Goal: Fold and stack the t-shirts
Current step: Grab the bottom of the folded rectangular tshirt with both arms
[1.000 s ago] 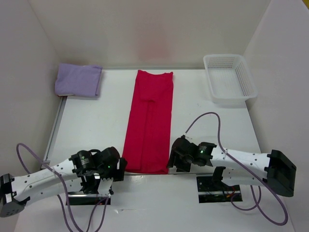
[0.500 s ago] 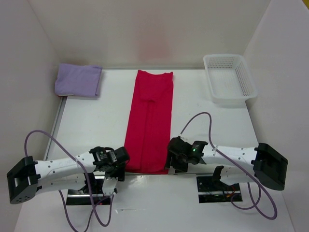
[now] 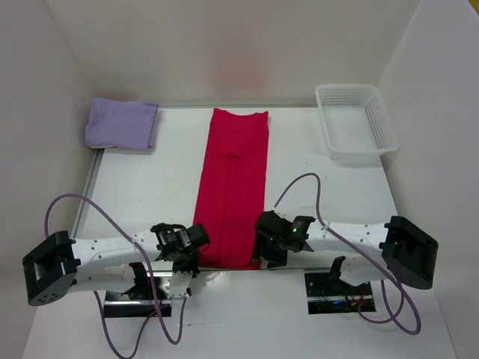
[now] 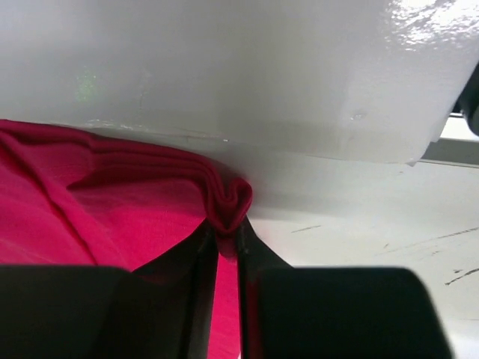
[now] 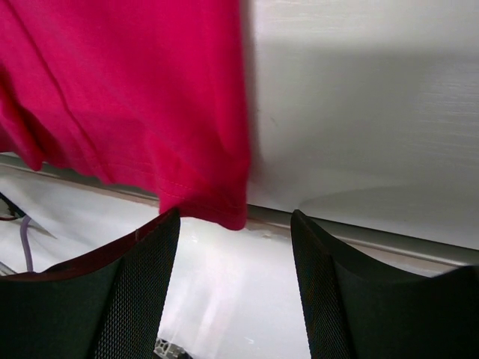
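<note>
The desk [image 3: 142,187] is plain glossy white, the long t-shirt [image 3: 233,187] plain pinkish red, the folded t-shirt [image 3: 121,124] plain lavender, the mesh basket [image 3: 355,122] white, and the arms [image 3: 105,254] white with black joints and purple cables [image 3: 308,176].

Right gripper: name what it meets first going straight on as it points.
Probably the red t-shirt, whose near corner lies just ahead of the open right gripper; depth is unclear.

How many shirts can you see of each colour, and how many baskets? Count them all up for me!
Red t-shirt: 1
Purple t-shirt: 1
White basket: 1
Total: 3
</note>
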Tool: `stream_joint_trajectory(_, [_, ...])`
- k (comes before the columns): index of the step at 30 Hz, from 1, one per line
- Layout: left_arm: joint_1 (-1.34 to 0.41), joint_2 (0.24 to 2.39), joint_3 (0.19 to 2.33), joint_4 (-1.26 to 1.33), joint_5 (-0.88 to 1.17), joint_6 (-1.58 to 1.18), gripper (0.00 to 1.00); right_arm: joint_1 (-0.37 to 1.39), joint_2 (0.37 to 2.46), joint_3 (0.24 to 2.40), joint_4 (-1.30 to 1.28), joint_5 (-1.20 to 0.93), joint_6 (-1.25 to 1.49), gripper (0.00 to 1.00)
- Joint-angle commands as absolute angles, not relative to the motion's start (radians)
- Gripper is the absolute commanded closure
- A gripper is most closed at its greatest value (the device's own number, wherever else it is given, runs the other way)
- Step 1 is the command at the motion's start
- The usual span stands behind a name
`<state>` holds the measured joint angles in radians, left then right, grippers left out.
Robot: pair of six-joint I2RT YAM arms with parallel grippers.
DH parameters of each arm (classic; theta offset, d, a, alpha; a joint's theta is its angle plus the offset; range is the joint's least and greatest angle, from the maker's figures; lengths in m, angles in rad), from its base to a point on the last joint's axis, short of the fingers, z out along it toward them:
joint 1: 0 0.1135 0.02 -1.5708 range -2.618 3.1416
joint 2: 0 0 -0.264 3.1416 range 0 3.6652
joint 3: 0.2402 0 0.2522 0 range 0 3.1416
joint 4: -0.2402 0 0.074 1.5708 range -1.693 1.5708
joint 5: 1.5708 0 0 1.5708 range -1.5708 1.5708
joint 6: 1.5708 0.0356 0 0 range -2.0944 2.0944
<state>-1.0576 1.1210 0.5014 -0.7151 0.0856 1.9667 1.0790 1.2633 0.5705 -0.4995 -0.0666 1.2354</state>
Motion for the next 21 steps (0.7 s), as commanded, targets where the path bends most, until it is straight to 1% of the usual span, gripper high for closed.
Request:
stream_joint_trajectory(1, [-1.063, 1.149, 0.523, -0.715, 0.143, 2.066, 0.81, 1.074, 1.276, 0.626, -0.463, -0.063, 1.226, 0.33])
stream_joint_trajectory(2, [-1.063, 1.149, 0.532, -0.715, 0.143, 2.056, 0.83, 1.074, 1.276, 0.626, -0.463, -0.063, 1.217, 0.33])
stream_joint_trajectory(3, [-1.063, 1.158, 0.532, -0.715, 0.143, 2.056, 0.87, 1.074, 1.276, 0.638, -0.463, -0.063, 1.216, 0.33])
stream_joint_trajectory(4, [-1.063, 1.158, 0.532, -0.715, 0.143, 2.046, 0.96, 1.074, 1.276, 0.638, -0.478, -0.063, 1.216, 0.33])
stream_joint_trajectory(5, [-1.063, 1.158, 0.532, -0.704, 0.143, 2.046, 1.0, 1.074, 1.263, 0.647, -0.489, -0.063, 1.216, 0.33])
stream_joint_trajectory(12, [-1.063, 1.106, 0.508, -0.695, 0.146, 2.019, 1.0, 1.054, 1.151, 0.635, -0.515, -0.038, 1.244, 0.33])
stream_joint_trajectory(14, [-1.063, 1.106, 0.508, -0.695, 0.146, 2.019, 1.0, 1.029, 1.138, 0.611, -0.515, -0.038, 1.256, 0.37])
stream_joint_trajectory(16, [-1.063, 1.097, 0.508, -0.695, 0.146, 2.01, 1.0, 0.999, 1.173, 0.6, -0.515, -0.038, 1.256, 0.41])
stream_joint_trajectory(17, [-1.063, 1.097, 0.508, -0.695, 0.146, 2.01, 1.0, 0.999, 1.192, 0.6, -0.515, -0.038, 1.256, 0.47])
stream_joint_trajectory(18, [-1.063, 1.097, 0.508, -0.695, 0.146, 2.01, 1.0, 0.99, 1.212, 0.6, -0.515, -0.047, 1.256, 0.5])
stream_joint_trajectory(19, [-1.063, 1.097, 0.508, -0.695, 0.146, 2.01, 1.0, 0.989, 1.235, 0.6, -0.515, -0.061, 1.243, 0.51])
stream_joint_trajectory(21, [-1.063, 1.097, 0.508, -0.695, 0.146, 2.01, 1.0, 0.989, 1.313, 0.6, -0.505, -0.075, 1.23, 0.51])
